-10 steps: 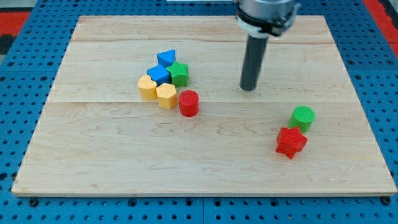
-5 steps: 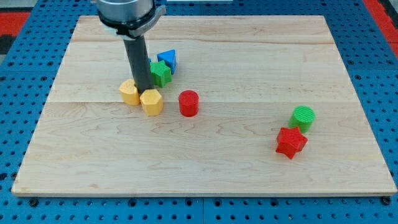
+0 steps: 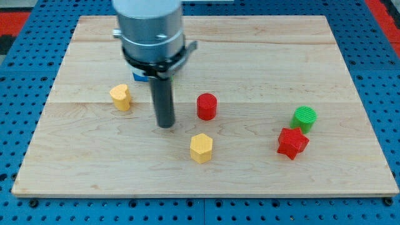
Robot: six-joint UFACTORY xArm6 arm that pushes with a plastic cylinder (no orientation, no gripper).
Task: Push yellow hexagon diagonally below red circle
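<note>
The yellow hexagon (image 3: 201, 148) lies on the wooden board (image 3: 350, 169), below and slightly left of the red circle (image 3: 207, 106), with a gap between them. My tip (image 3: 165, 124) rests on the board to the upper left of the hexagon and left of the red circle, touching neither. The arm's grey body fills the view's top centre.
A yellow heart-shaped block (image 3: 121, 97) lies left of my tip. A blue block (image 3: 139, 78) shows partly behind the arm; the rest there is hidden. A green circle (image 3: 305, 117) and a red star (image 3: 292, 142) sit together at the right.
The yellow hexagon has moved down and to the right, now below the red circle. The red circle shifted slightly right. My tip moved down and right; the yellow heart shifted slightly left.
</note>
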